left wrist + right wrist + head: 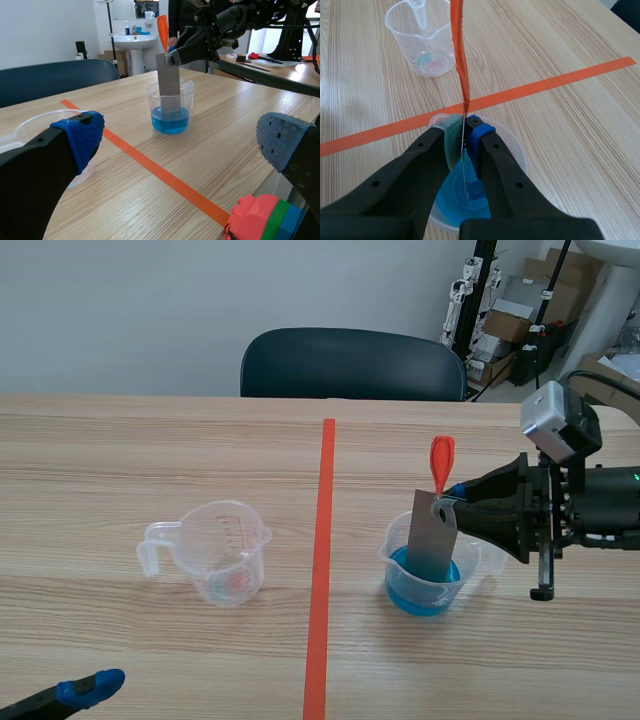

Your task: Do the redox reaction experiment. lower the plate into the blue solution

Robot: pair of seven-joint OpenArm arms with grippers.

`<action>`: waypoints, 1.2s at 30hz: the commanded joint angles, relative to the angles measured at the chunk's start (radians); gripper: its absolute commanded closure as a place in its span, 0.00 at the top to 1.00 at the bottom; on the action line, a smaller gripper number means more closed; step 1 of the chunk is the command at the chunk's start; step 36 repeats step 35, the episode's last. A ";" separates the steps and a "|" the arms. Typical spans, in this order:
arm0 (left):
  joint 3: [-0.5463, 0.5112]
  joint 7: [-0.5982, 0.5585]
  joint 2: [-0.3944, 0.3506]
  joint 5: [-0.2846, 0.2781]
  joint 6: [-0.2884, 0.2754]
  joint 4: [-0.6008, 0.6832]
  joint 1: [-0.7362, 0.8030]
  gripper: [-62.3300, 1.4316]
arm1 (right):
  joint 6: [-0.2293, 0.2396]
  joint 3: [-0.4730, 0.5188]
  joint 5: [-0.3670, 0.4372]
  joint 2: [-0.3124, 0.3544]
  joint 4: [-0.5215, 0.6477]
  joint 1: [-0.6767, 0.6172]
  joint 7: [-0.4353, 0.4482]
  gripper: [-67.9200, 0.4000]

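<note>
Metal plate (433, 540), lower edge obscured within blue solution (424, 596).

The right claw (447, 502) and the plate (432, 540) it's pinching pretty much plug the beaker (405, 590) mouth at centre right. Left of centre the measuring cup (228, 555) sticks up, with open desk (200, 665) between the two and across the lower frame.

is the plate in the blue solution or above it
In: the plate stands upright in the beaker, lower end under the blue solution, top held by the right gripper.
</note>
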 commanded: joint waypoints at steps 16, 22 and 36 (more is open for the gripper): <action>-0.002 -0.014 0.005 -0.011 0.002 0.021 -0.003 1.00 | 0.004 0.007 -0.003 0.016 0.011 0.009 -0.002 0.01; -0.002 -0.014 0.005 -0.011 0.002 0.021 -0.003 1.00 | 0.004 0.007 -0.003 0.016 0.011 0.009 -0.002 0.02; -0.002 -0.014 0.005 -0.011 0.002 0.021 -0.003 1.00 | 0.004 0.007 -0.003 0.016 0.011 0.009 -0.002 0.01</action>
